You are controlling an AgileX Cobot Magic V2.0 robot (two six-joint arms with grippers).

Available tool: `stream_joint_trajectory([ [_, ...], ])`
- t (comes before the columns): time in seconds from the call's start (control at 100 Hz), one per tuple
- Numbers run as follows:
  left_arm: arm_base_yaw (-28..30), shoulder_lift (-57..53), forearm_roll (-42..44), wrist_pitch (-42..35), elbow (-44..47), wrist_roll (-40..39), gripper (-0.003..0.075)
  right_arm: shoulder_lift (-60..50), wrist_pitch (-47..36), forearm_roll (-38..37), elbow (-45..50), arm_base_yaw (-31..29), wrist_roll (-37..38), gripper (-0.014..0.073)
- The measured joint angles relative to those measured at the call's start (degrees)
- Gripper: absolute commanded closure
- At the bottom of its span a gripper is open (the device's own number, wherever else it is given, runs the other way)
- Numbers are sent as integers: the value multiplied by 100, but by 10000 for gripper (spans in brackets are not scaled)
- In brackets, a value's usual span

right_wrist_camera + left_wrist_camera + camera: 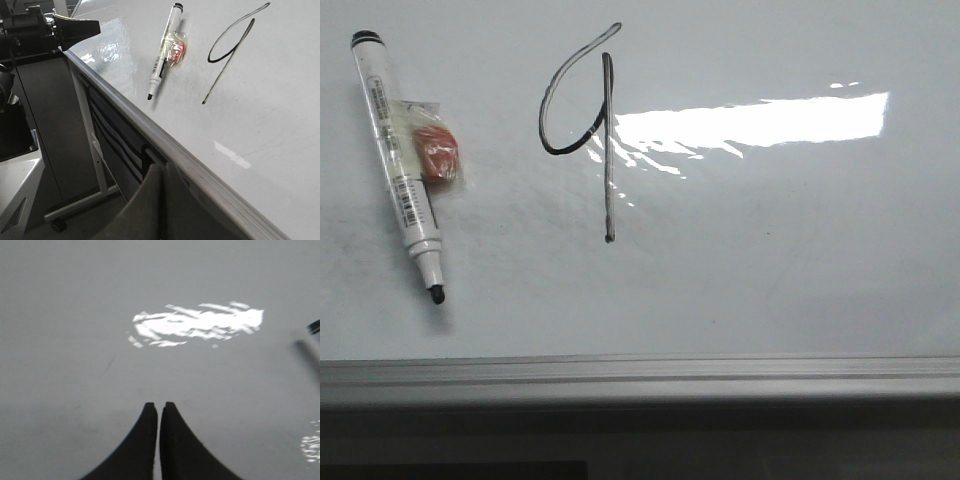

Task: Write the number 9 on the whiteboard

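Since the 9 [582,120] is already drawn, little handling is judged to remain.
Board: the whiteboard [800,260] is seen lying flat; glossy, stiff, likely slippery.
9: placed upper middle of the board, loop open at the top.
Marker: the uncapped marker [400,165] is judged light and rigid; best taken mid-barrel.
Left pincer [159,407]: clenched, empty, over bare board.
Right pincer [164,172]: clenched, empty, off the board's edge.

A black 9 [582,125] is drawn on the whiteboard [770,260], its stem running down beside bright glare. Left of it lies an uncapped marker [400,165], tip toward the frame, touching a small orange packet [438,152]
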Motion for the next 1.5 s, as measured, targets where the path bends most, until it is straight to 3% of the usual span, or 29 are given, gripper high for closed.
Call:
stream_joint_trajectory([
  [0.15, 530, 0, 96, 386, 0, -222, 741, 0, 0, 0, 0, 0, 0, 658],
  [0.42, 624, 0, 507, 1476, 0, -910, 741, 0, 0, 0, 0, 0, 0, 658],
  [1.3, 624, 0, 521, 1509, 0, -944, 741, 0, 0, -11, 25, 0, -101, 659],
  [1.5, 624, 0, 521, 1509, 0, -944, 741, -8, -297, -43, 113, -665, -268, 658],
])
